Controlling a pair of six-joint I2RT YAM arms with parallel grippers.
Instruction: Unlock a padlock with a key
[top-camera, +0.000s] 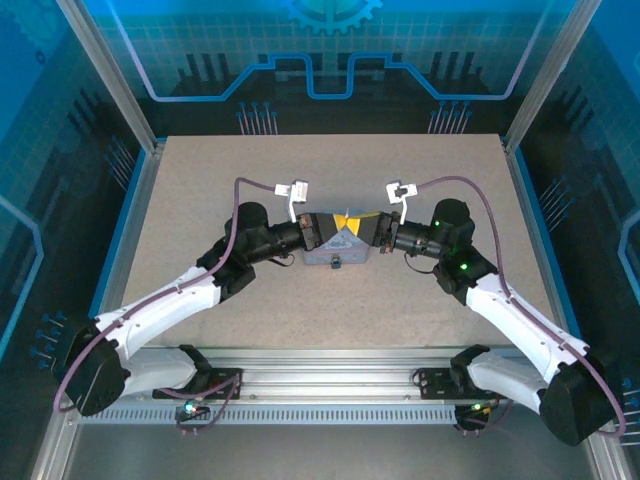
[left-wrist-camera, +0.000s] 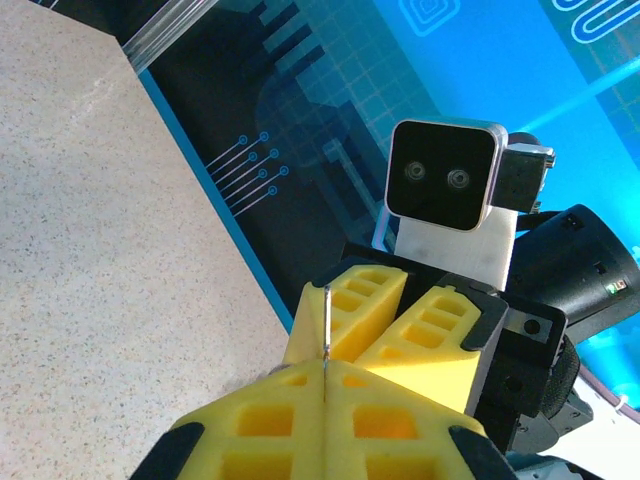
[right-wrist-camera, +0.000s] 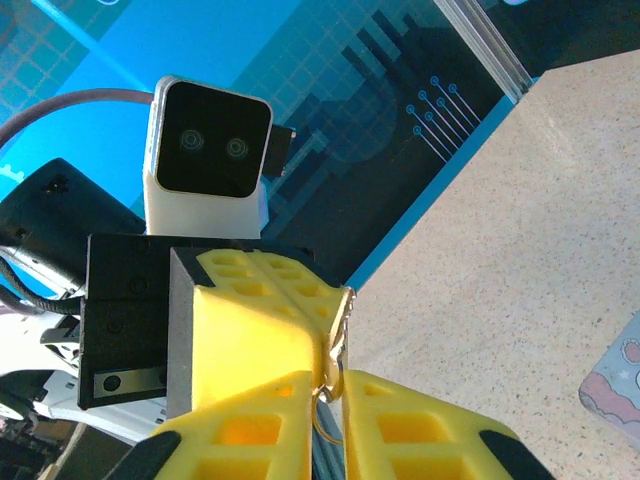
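Observation:
Both grippers meet tip to tip over the middle of the table. In the left wrist view my left gripper (left-wrist-camera: 326, 368) is shut on the key (left-wrist-camera: 327, 318), a thin metal blade standing up between its yellow pads. In the right wrist view my right gripper (right-wrist-camera: 330, 388) has closed to a narrow slit around the ring end of the key (right-wrist-camera: 340, 318); the ring touches both pads. From above, the left gripper (top-camera: 340, 222) and right gripper (top-camera: 357, 222) hover over a pale tin box (top-camera: 318, 256). The padlock (top-camera: 336, 264) is a small dark spot on the box's front.
A corner of the tin box (right-wrist-camera: 615, 385) lies on the speckled tabletop (top-camera: 200, 220). Blue rails and an aluminium frame (top-camera: 130, 190) border the table. Both arms reach inward from the near corners.

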